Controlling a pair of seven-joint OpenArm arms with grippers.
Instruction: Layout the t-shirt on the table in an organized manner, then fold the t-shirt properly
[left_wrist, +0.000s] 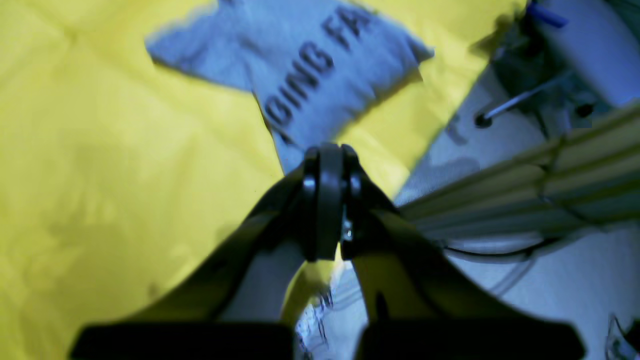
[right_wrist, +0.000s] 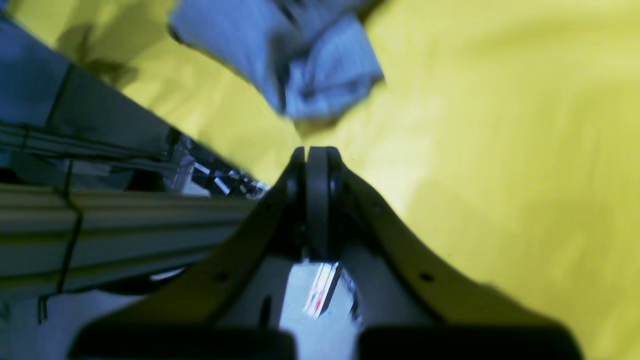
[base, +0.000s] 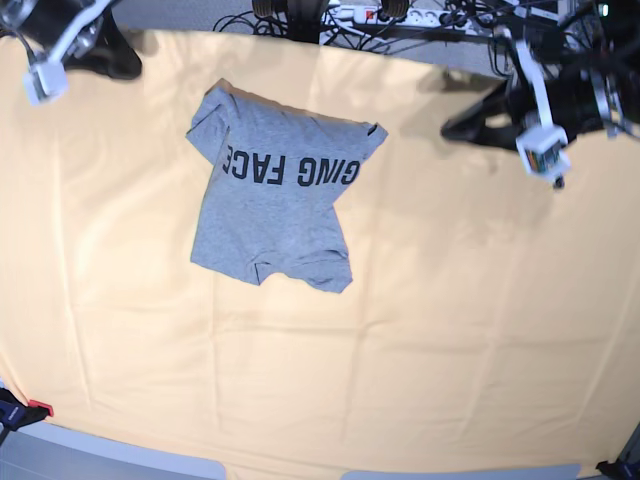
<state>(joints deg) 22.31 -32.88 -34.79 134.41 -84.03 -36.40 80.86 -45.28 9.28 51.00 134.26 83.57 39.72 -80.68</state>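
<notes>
Base view – t-shirt between end effectors, well apart; left end effector, right end effector pressed together, empty.

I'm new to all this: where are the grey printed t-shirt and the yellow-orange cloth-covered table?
grey printed t-shirt (base: 275, 225), base view, plain chest fabric below the lettering.
yellow-orange cloth-covered table (base: 480, 330), base view, bare cloth beside the shirt.

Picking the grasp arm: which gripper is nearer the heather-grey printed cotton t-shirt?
Roughly even, right perhaps slightly nearer. Right gripper is shut above the table's far edge beside the heather-grey printed cotton t-shirt; left gripper is shut on its opposite side. Neither touches it.
</notes>
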